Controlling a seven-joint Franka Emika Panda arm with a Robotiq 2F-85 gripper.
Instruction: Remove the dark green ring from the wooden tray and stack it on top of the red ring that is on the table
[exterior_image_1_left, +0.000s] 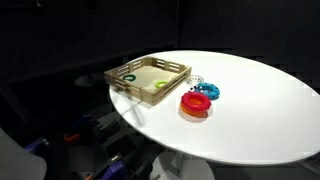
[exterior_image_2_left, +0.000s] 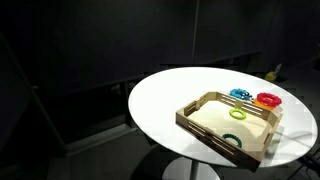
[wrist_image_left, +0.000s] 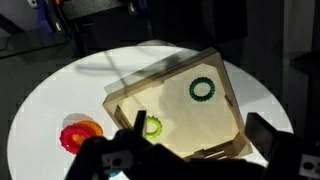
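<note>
The dark green ring (wrist_image_left: 203, 90) lies flat inside the wooden tray (wrist_image_left: 165, 68), near one corner. It also shows in both exterior views (exterior_image_1_left: 130, 77) (exterior_image_2_left: 232, 140). The red ring (wrist_image_left: 78, 133) lies on the white table (wrist_image_left: 60, 95) just outside the tray, and is seen in both exterior views (exterior_image_1_left: 195, 103) (exterior_image_2_left: 268, 99). My gripper (wrist_image_left: 200, 128) hangs high above the tray, open and empty, with the dark green ring between its fingers and a little ahead of them. The gripper does not show in either exterior view.
A yellow-green ring (wrist_image_left: 151, 126) also lies in the tray (exterior_image_1_left: 150, 98). A blue ring (exterior_image_1_left: 207, 92) and a pale whitish ring (exterior_image_1_left: 195, 82) lie next to the red ring. The tray (exterior_image_2_left: 215, 135) sits near the table's edge (exterior_image_2_left: 165, 100). The surroundings are dark.
</note>
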